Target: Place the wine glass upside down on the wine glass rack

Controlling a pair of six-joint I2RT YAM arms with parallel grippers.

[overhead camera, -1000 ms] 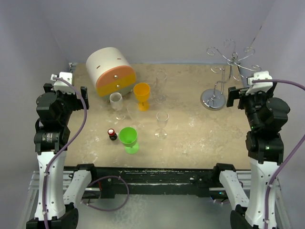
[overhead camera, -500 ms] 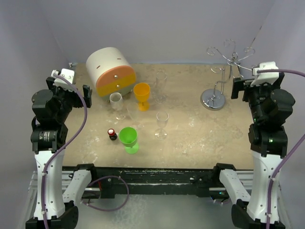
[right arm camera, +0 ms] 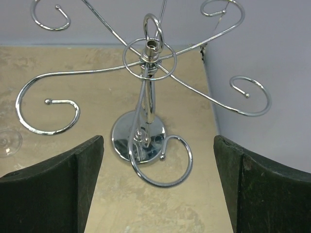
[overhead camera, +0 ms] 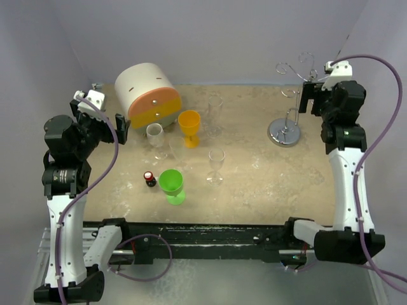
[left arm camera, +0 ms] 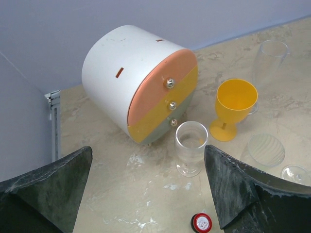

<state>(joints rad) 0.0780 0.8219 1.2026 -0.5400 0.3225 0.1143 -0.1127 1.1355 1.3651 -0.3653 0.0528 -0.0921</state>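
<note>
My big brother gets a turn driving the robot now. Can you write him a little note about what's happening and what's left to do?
The left gripper is open and empty, near the white drawer box.
The right gripper is open and empty, raised in front of the wine glass rack.
The rack stands far right with nothing hanging on it.
One clear wine glass stands upright in the middle, with others near the orange goblet and green goblet.
Done: nothing yet.
Left: grab a wine glass, flip it, hang it on the rack.

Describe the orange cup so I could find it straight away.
Find the round white drawer box at the back left of the table. Just right of it stands the orange goblet. Its neighbours are clear glasses; the green goblet is the only other coloured one.
</note>
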